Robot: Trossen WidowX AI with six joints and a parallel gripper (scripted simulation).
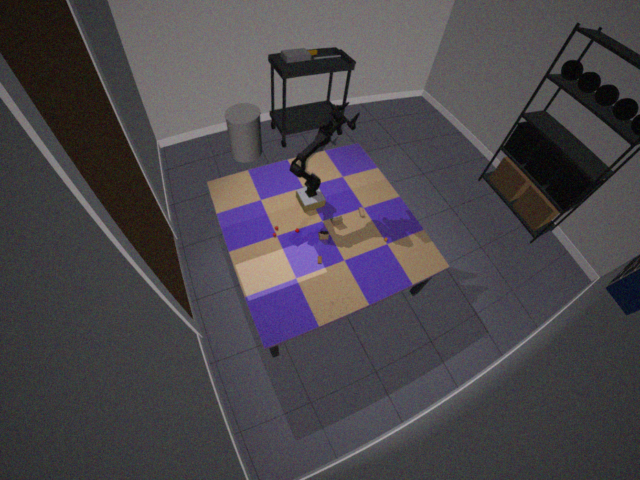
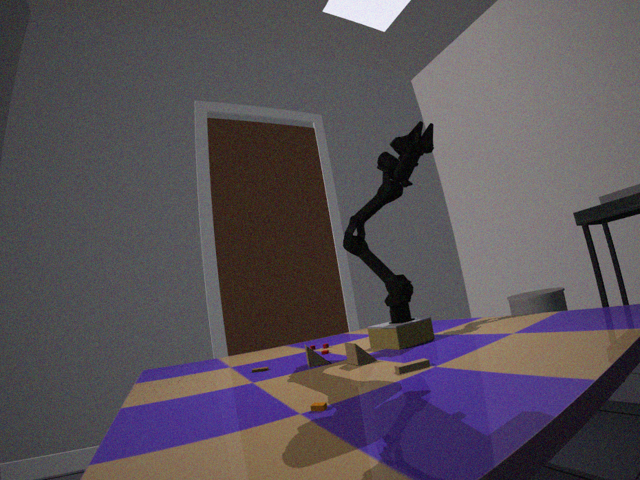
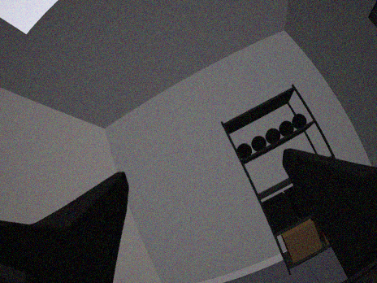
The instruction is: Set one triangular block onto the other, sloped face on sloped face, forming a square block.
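Observation:
One triangular block (image 1: pixel 324 236) (image 2: pixel 313 357) stands on the checkered table (image 1: pixel 330 302) (image 2: pixel 206 428). The other triangular block (image 1: pixel 336 221) (image 2: pixel 353 355) stands on the table nearer the arm's base, with a gap between the two. In the exterior view each block's slope runs down to the right from its upright side. My gripper (image 1: pixel 352 109) (image 2: pixel 427 125) (image 3: pixel 208 169) is open and empty, raised high above the table and pointing up and away from the blocks. Neither block shows in the wrist view.
A tan bar (image 1: pixel 361 212) (image 2: pixel 411 366), an orange piece (image 1: pixel 385 238) (image 2: pixel 318 407) and a small brown piece (image 1: pixel 319 259) (image 2: pixel 259 369) lie around the blocks. Three small red pieces lie beyond. The arm's base box (image 1: pixel 311 202) (image 2: pixel 383 338) is close by. A cart and shelf stand off the table.

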